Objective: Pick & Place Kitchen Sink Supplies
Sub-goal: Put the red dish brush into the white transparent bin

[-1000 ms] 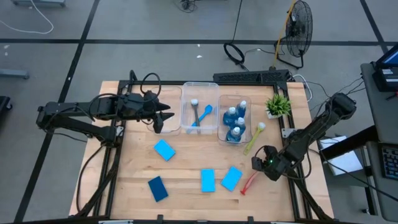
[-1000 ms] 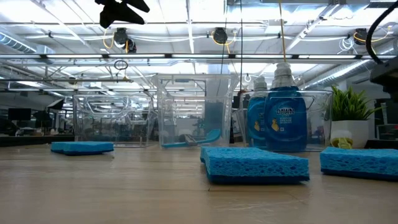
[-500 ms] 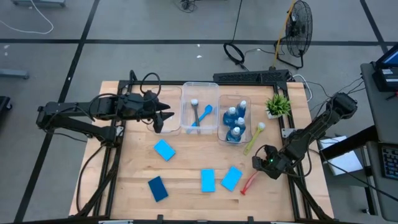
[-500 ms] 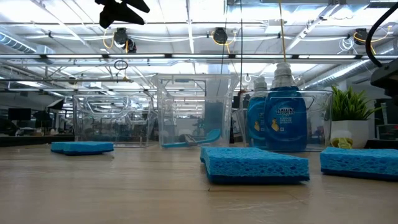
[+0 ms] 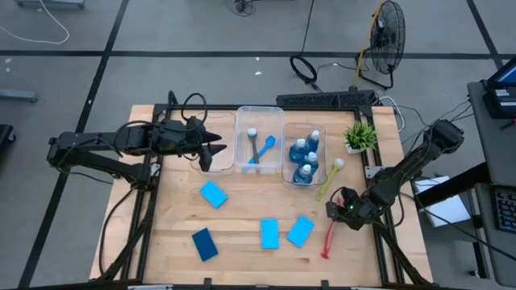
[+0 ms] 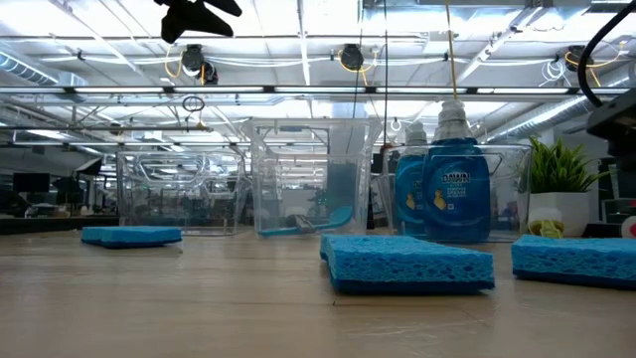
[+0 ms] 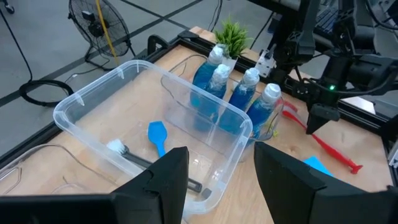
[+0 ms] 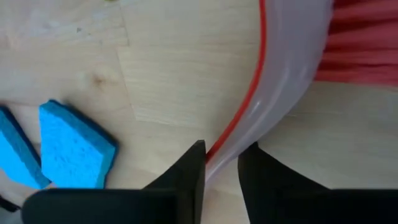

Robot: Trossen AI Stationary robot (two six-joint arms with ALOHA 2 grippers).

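Right wrist view: the right gripper point(image 8: 221, 163) has its fingers closed on the red brush point(image 8: 273, 74), handle pinched between the tips, bristles close to the lens. High view shows only that this red brush point(image 5: 329, 239) lies on the table point(image 5: 242, 217) at the gripper's near side, just right of the nearest blue sponge point(image 5: 300, 230). Left gripper point(image 7: 217, 180) hovers with fingers parted, holding nothing, over the left bin; a blue brush point(image 7: 157, 134) lies inside the middle one. Four blue bottles point(image 7: 233, 93) stand in the next bin.
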